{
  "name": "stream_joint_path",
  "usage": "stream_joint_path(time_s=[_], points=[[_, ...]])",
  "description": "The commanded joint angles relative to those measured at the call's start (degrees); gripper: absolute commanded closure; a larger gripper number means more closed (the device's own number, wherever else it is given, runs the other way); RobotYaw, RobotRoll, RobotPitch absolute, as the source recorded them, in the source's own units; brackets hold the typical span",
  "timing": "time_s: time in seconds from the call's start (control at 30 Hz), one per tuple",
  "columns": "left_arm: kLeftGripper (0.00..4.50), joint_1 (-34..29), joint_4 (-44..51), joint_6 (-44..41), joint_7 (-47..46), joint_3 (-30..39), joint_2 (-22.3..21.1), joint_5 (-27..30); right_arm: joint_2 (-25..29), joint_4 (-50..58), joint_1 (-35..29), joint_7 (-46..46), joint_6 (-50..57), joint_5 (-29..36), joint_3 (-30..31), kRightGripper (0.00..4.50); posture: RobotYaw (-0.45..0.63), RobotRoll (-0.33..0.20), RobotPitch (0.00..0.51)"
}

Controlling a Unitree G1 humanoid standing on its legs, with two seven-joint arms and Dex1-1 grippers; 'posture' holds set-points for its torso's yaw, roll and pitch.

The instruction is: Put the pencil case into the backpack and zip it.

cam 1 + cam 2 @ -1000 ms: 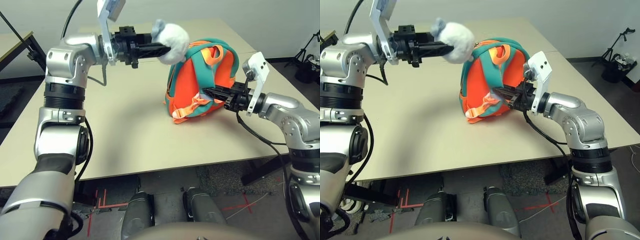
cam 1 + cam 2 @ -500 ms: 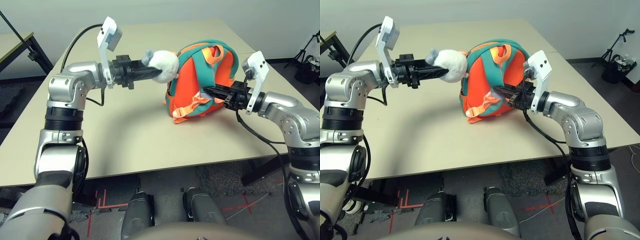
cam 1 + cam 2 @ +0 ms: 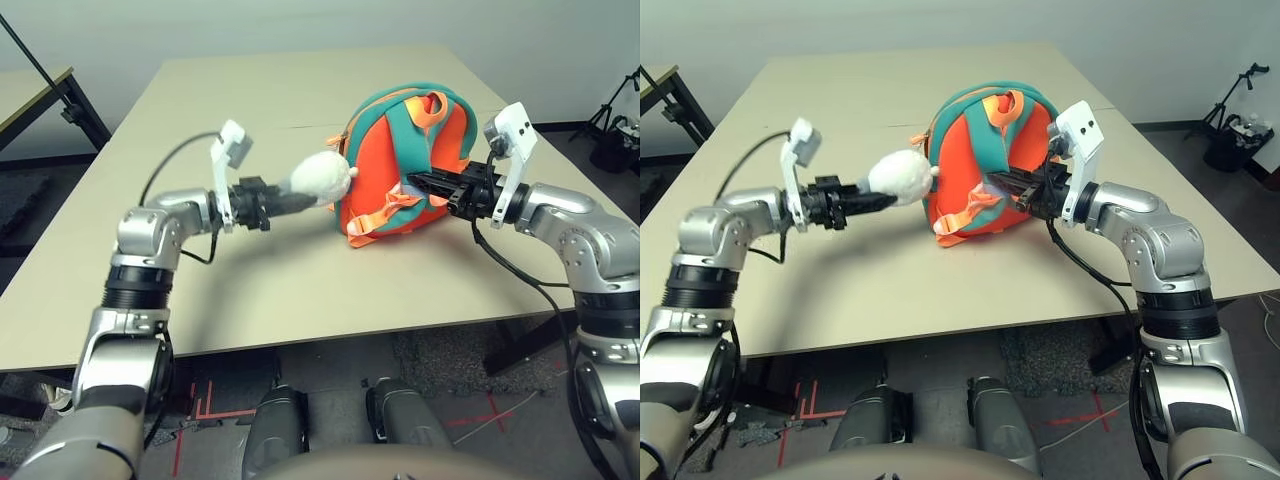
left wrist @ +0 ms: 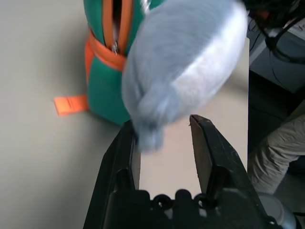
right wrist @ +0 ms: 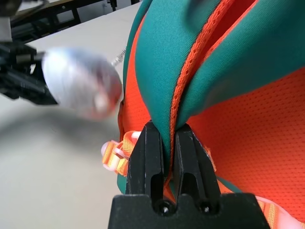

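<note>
The small bright-orange backpack with teal trim stands upright on the beige tabletop. Your right gripper, pressed together, pinches a teal strap on the backpack's right side. Your left gripper grips the grey rounded plush piece just left of the backpack. No flat white pencil case is visible. Risk: plush slipping from the fingers, or pulling toppling the backpack leftward.

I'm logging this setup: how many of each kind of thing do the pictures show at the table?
Backpack: 1
Plush piece: 1
Grippers: 2, left and right
Table: 1
Total: 5
</note>
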State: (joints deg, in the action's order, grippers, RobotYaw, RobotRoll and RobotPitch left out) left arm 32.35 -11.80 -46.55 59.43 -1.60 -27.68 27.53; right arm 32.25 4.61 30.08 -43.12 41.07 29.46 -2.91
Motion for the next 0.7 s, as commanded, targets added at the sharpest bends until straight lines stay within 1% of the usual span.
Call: stream_joint_path(time_s=[0.03, 0.17, 0.33, 0.47, 0.67, 0.7], points=[[2.49, -1.5, -1.1, 0.2, -1.0, -1.9, 0.5, -1.3, -0.2, 0.3, 0.7, -0.1, -0.8, -0.4, 0.2, 4.50, -0.17, 0.000, 0.000], [2.49, -1.9, -2.5, 1.0, -1.3, -2.0, 1.0, -1.5, -0.2, 0.5, 0.5, -0.1, -0.7, -0.5, 0.1, 4.50, -0.17, 0.000, 0.000], [2.49, -0.9, -3.2, 1.6, -1.1, -1.3, 0.1, -1.2, -0.3, 0.6, 0.4, -0.1, -0.8, -0.5, 0.1, 4.50, -0.17, 0.000, 0.000], [2.49, -0.2, -2.6, 1.4, -0.7, -0.5, -1.2, -0.7, -0.4, 0.6, 0.4, -0.2, -0.9, -0.5, 0.2, 4.50, -0.17, 0.000, 0.000], [2.49, 0.5, -0.2, 1.2, 0.0, 1.1, -4.5, 0.1, -0.4, 0.5, 0.5, -0.3, -1.0, -0.7, 0.4, 4.50, -0.16, 0.000, 0.000], [2.66, 0.8, 0.3, 1.1, 0.1, 1.3, -5.1, 0.1, -0.4, 0.5, 0.5, -0.4, -1.0, -0.7, 0.5, 4.50, -0.16, 0.000, 0.000]])
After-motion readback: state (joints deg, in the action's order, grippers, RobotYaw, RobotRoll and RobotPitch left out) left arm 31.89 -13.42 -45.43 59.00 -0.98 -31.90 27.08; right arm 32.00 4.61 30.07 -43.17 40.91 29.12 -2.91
